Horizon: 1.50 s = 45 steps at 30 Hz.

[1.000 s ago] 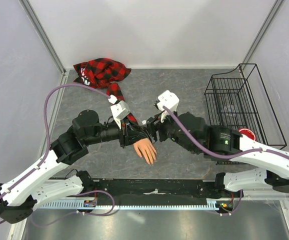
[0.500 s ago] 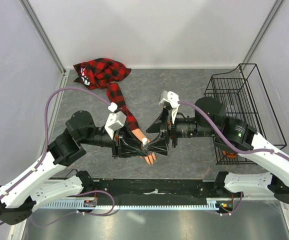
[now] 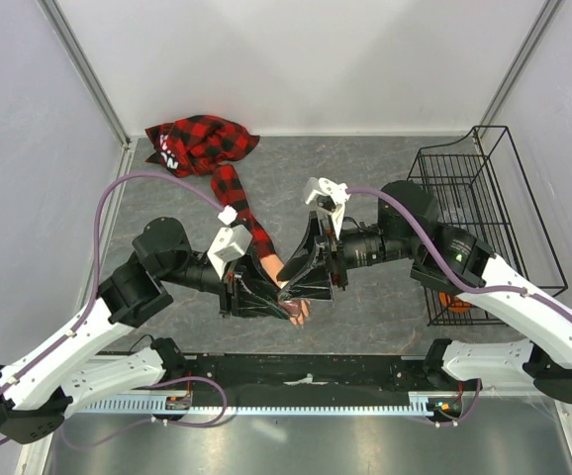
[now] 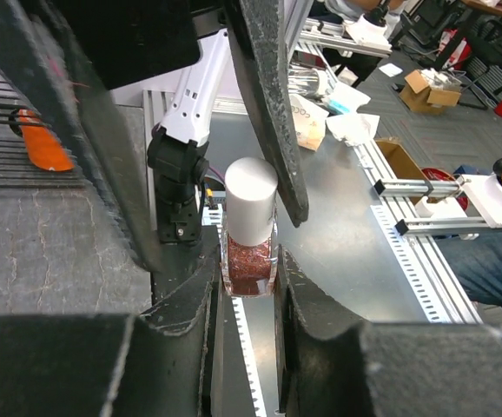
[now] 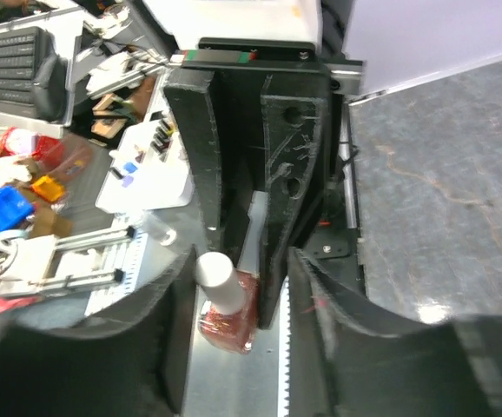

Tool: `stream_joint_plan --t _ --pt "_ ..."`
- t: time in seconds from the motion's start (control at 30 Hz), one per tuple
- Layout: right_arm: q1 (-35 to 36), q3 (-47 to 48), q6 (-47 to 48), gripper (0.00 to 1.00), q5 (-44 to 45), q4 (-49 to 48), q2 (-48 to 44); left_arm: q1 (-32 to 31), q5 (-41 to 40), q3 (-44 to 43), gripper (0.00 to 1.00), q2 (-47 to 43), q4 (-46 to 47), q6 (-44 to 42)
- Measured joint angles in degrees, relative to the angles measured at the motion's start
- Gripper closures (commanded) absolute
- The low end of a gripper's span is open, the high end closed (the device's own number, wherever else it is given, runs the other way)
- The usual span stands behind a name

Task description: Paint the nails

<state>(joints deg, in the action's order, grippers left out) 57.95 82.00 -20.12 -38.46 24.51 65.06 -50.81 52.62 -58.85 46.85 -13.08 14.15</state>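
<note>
My left gripper is shut on a small bottle of reddish glitter polish with a white cap, held upright. My right gripper is open, its fingers straddling the cap without gripping it; the bottle also shows in the right wrist view. In the top view both grippers, the left and the right, meet above the peach mannequin hand, which lies at the end of the red-and-black plaid sleeve. The hand is mostly covered and its nails cannot be made out.
The bunched plaid shirt lies at the back left. A black wire basket stands at the right, with an orange object by its near end. White walls enclose the table.
Both grippers have moved toward the near edge, from over the wrist to over the hand. The right gripper has partly closed and now sits around the bottle cap.
</note>
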Motion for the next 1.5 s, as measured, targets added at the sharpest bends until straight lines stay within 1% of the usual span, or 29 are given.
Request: stream_joint_plan --t 0.03,0.1,0.13,0.17,0.2,0.23,0.3,0.4,0.5,0.6,0.67,0.77,0.83,0.93,1.0,1.03,1.07,1.1,1.13,1.17,1.2,1.23,1.3,1.4,1.5 --pt "0.0 0.0 -0.4 0.64 -0.8 -0.3 0.3 0.0 0.0 0.0 0.98 0.0 -0.1 0.0" --pt "0.0 0.0 -0.7 0.74 -2.0 -0.6 0.6 0.1 -0.2 0.0 0.98 0.0 -0.2 0.0" --pt "0.0 0.0 -0.6 0.86 -2.2 -0.8 0.6 0.2 -0.4 0.0 0.98 0.0 -0.3 0.0" --pt "0.0 0.0 -0.7 0.92 -2.3 -0.9 0.6 0.3 -1.1 0.0 0.98 0.0 -0.4 0.0" --pt "0.0 0.0 -0.3 0.98 -2.0 -1.0 0.5 0.2 -1.6 0.0 0.98 0.0 -0.5 0.3" --pt "0.0 0.0 0.5 1.00 -1.7 -1.2 0.5 0.2 -2.8 0.0 0.98 -0.2 -0.8 0.5" --pt "-0.1 0.0 1.8 1.00 -0.5 -1.3 0.5 0.1 -5.7 -0.2 0.98 -0.6 -1.6 0.7" --pt "-0.4 0.0 3.5 1.00 3.1 -1.8 0.5 -0.5 -14.2 -1.1 0.98 -1.4 -4.2 0.6" --pt "-0.8 0.0 5.0 1.00 8.1 -2.4 0.7 -1.1 -22.4 -2.6 0.98 -0.9 -7.0 0.5" --pt "-0.8 0.2 6.4 1.00 14.9 -2.3 1.1 -1.3 -30.2 -3.9 0.98 0.1 -8.9 0.6" --pt "0.2 0.8 7.0 1.00 23.0 -0.7 1.6 -1.3 -35.1 -4.2 0.98 1.1 -9.7 0.6" --pt "3.5 1.3 7.5 1.00 35.6 2.3 2.4 -1.3 -40.3 -4.6 0.98 3.4 -11.1 0.4" --pt "7.1 1.5 7.5 1.00 45.9 4.0 3.0 -1.3 -41.7 -4.6 0.98 4.4 -11.8 -0.1" --pt "11.2 1.9 7.0 1.00 56.8 5.2 4.3 -1.4 -43.2 -4.6 0.98 5.6 -12.3 -0.7" --pt "12.9 2.2 6.4 1.00 61.9 5.9 5.0 -1.4 -43.8 -4.6 0.98 6.2 -12.4 -1.2" --pt "13.2 2.2 6.2 1.00 63.2 6.0 5.2 -1.4 -44.3 -4.6 0.92 6.7 -12.3 -1.4" --pt "13.6 2.2 5.9 1.00 64.8 6.3 5.4 -1.4 -44.5 -4.6 0.83 7.0 -12.2 -1.6" --pt "13.7 2.2 5.7 1.00 66.0 6.4 5.5 -1.4 -44.6 -4.6 0.72 7.3 -11.9 -1.7" --pt "13.9 2.1 5.4 1.00 67.1 6.5 5.5 -1.4 -44.7 -4.6 0.53 7.6 -11.6 -1.8" --pt "14.0 1.9 5.2 1.00 67.9 6.2 5.5 -1.4 -44.8 -4.6 0.37 7.7 -11.2 -1.9" --pt "14.0 1.3 5.0 1.00 68.5 5.6 5.2 -1.4 -44.9 -4.6 0.27 7.7 -11.2 -2.4" --pt "14.0 0.2 4.7 1.00 68.8 5.4 4.6 -1.1 -46.2 -4.6 0.09 7.7 -11.0 -2.5" --pt "13.4 -3.1 4.2 1.00 68.8 3.8 2.7 -0.3 -47.9 -4.4 0.02 6.9 -10.6 -3.1" --pt "9.8 -11.5 3.6 1.00 69.4 0.4 -1.7 0.0 -50.9 -2.9 0.01 3.2 -10.7 -3.3" --pt "6.3 -21.4 3.8 1.00 71.4 -6.0 -5.4 0.1 -54.2 -0.9 0.01 -2.1 -10.9 -3.3"
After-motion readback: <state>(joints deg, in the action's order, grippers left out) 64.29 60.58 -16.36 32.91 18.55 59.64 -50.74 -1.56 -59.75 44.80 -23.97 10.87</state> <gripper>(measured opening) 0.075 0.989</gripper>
